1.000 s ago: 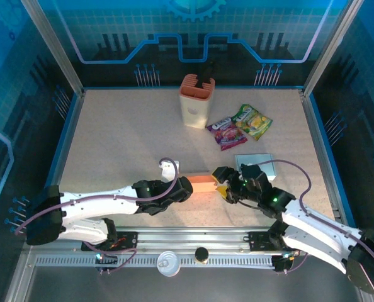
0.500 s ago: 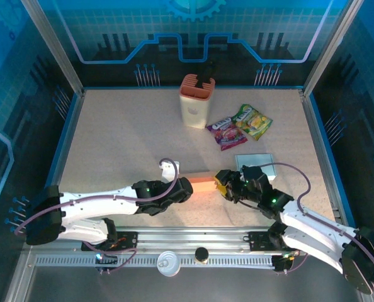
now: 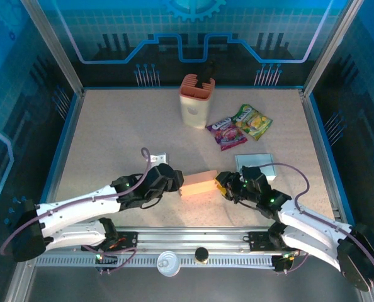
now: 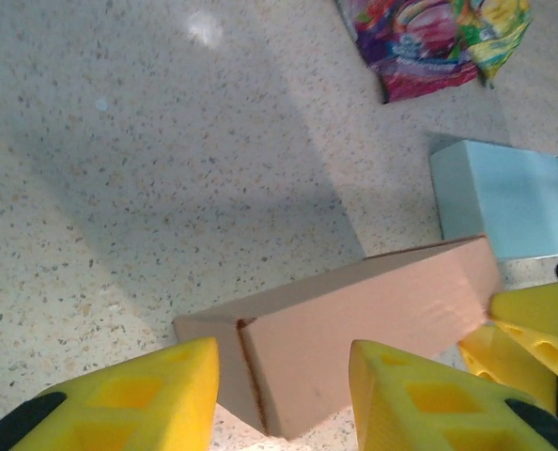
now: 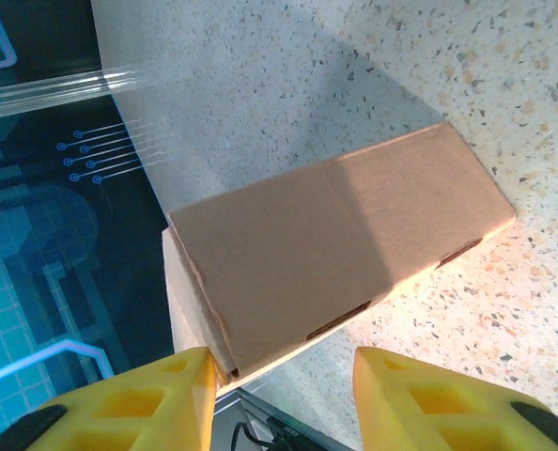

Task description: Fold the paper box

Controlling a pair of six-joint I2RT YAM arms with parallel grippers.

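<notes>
The tan paper box (image 3: 198, 184) lies closed and slightly slanted on the table near the front edge, between my two grippers. My left gripper (image 3: 173, 180) is open at the box's left end. In the left wrist view the box (image 4: 373, 310) has its near corner between the spread yellow fingers of the left gripper (image 4: 284, 395), with gaps on both sides. My right gripper (image 3: 223, 185) is at the box's right end. In the right wrist view the box (image 5: 335, 254) rests against one finger (image 5: 180, 390) of the right gripper (image 5: 284, 376). Bare table shows between the box and the other finger.
A light blue flat box (image 3: 256, 165) lies just behind the right gripper. Two snack packets (image 3: 238, 126) and a peach holder (image 3: 196, 100) stand further back. A white lid (image 3: 167, 263) and a black cap (image 3: 201, 254) sit on the front rail.
My left gripper has opened off the box and turned in place, rising a little. The box now lies slanted. My right gripper has narrowed around the box's right end.
</notes>
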